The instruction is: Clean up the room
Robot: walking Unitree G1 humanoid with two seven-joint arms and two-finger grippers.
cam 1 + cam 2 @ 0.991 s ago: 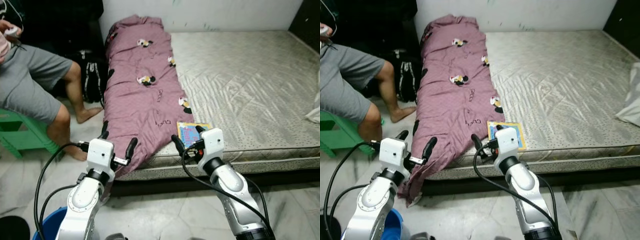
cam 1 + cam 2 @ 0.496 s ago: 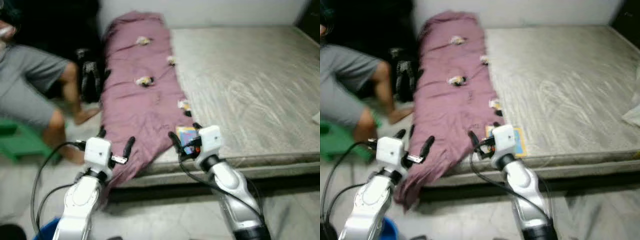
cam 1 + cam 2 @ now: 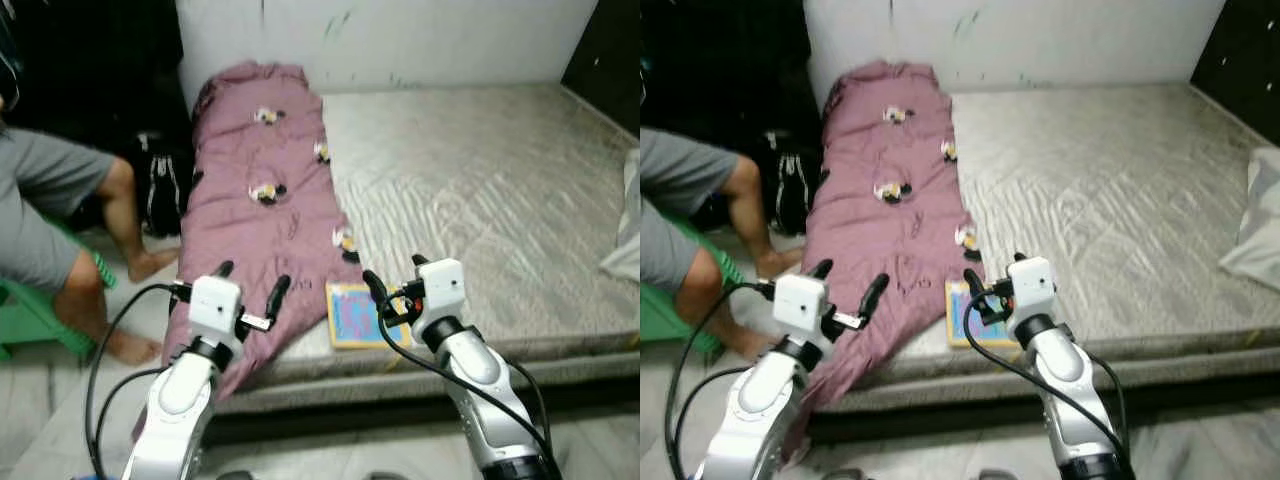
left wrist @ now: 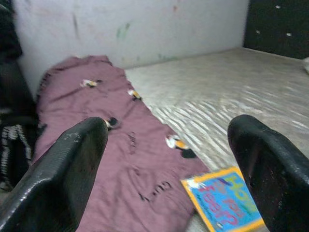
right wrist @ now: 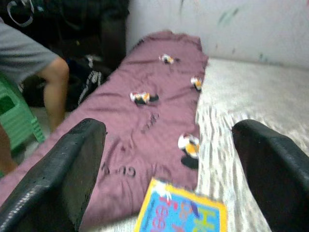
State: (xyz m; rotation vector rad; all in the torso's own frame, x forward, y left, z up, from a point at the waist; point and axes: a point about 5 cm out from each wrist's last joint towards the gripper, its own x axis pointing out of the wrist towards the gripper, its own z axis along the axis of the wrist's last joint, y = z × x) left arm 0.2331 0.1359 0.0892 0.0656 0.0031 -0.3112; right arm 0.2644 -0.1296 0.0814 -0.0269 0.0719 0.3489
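Cleanup looks barely begun, judging by how things lie. Bed (image 3: 520, 200) w/ bare grey mattress carries a purple blanket (image 3: 260, 200) stretched along its left side, the near end spilling over the edge toward the floor. Book (image 3: 352, 314), blue cover w/ yellow border, lies flat at the bed's near edge, touching the blanket's corner. White cloth or pillow (image 3: 626, 225) sits at the bed's 3 o'clock edge; can't tell which.

Left gripper (image 3: 250, 283) hovers over the hanging blanket end, fingers spread wide, nothing between them. Right gripper (image 3: 392, 281) is also spread wide and empty, just above the book's right part; in right wrist view the book (image 5: 181, 212) sits low between its fingers (image 5: 58, 174), close ahead.

Person on a green stool (image 3: 35, 310) sits at approx 9 o'clock, bare leg near a dark bag (image 3: 160, 190) on the floor beside the bed.

Done so far: nothing visibly put away. Left to do, as I judge it: pick up the book, straighten or fold the blanket, deal w/ the white item and prob the bag. Book seems the nearest target for the right arm.
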